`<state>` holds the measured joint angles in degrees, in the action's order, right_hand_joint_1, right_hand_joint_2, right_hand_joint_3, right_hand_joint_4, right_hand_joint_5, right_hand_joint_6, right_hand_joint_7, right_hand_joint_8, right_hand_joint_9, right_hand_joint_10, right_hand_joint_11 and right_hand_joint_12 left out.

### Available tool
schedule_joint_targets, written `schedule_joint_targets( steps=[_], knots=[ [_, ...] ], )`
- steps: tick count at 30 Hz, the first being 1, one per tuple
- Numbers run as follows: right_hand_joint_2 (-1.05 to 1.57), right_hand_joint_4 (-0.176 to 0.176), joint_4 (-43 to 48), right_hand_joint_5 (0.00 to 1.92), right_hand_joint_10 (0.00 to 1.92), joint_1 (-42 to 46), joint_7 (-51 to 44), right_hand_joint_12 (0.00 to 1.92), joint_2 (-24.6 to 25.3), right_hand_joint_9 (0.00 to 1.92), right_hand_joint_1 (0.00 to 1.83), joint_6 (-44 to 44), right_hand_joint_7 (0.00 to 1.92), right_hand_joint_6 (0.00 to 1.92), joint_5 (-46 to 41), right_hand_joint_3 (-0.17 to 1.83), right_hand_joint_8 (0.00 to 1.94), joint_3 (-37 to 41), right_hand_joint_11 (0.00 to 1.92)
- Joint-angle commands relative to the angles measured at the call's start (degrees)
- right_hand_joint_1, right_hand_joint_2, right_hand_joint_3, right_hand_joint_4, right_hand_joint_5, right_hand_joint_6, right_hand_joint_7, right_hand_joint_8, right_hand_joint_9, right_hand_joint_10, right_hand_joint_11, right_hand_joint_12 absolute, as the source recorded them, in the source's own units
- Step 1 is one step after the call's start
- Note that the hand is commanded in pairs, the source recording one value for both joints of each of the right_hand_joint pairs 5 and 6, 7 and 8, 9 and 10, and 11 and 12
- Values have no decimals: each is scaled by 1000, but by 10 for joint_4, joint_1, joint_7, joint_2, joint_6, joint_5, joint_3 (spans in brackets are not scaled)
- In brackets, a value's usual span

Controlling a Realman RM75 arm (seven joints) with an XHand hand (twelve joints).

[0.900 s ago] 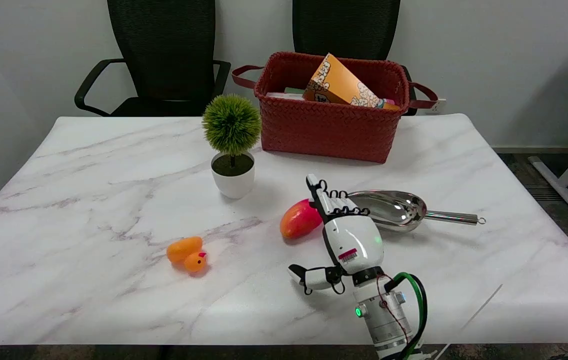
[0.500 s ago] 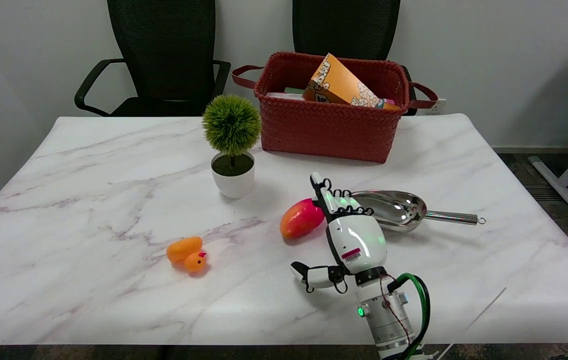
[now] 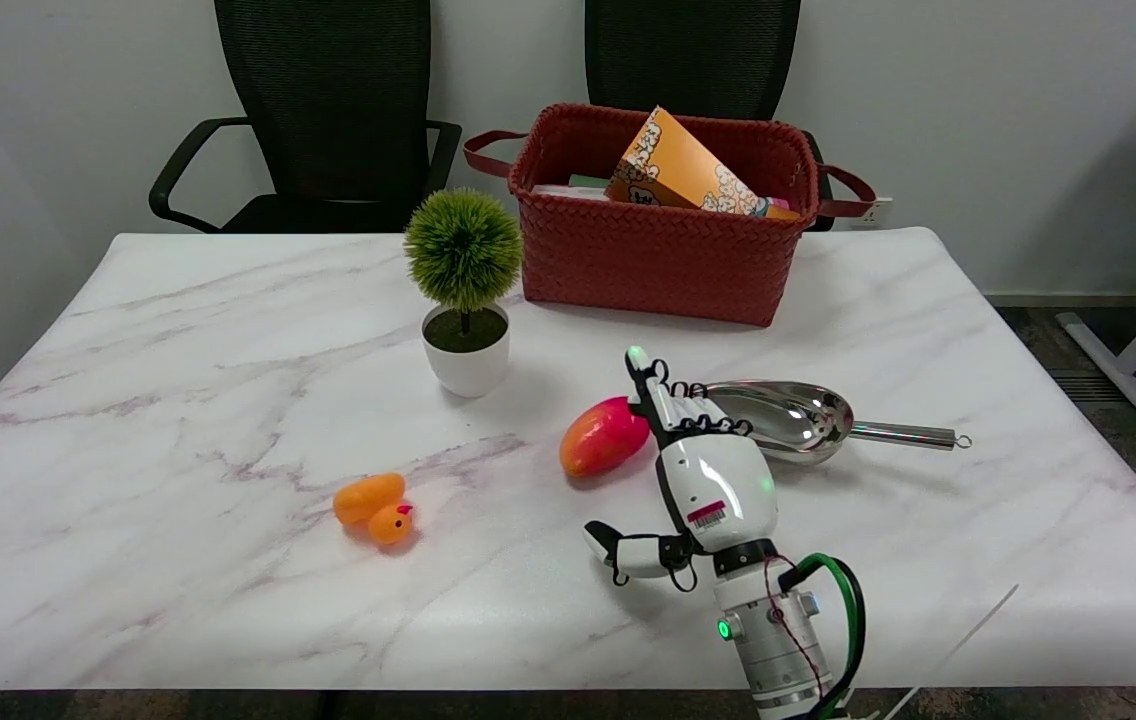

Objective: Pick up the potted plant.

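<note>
Moved: my right hand crept slightly right.
Fingers: apart, empty, beside the mango.
Potted plant: upright, just left of centre, toward the back, on the counter.

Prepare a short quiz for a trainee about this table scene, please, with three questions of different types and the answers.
1. True or false: the hand holds the plant.
2. Which thing lies right beside the hand, on the picture's left of its fingers?
A. the duck
B. the mango
C. the basket
3. Fill in: the orange box leans inside the ____.

Key
1. False: the hand is open and apart from the plant, which stands on the table.
2. B. On the other side of the fingers lies the scoop.
3. basket
</note>
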<state>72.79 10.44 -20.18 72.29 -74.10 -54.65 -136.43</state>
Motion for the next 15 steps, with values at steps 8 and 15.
schedule_joint_targets(
  steps=[8, 15],
  knots=[
    [363, 0, 7, 86, 505, 4, 0, 491, 6, 505, 1080, -35, 553, 86, 7, 629, 553, -4, 491],
    [362, 0, 22, 86, 505, 0, 0, 491, 6, 505, 1080, -36, 553, 86, 7, 638, 553, 0, 491]
  ],
)
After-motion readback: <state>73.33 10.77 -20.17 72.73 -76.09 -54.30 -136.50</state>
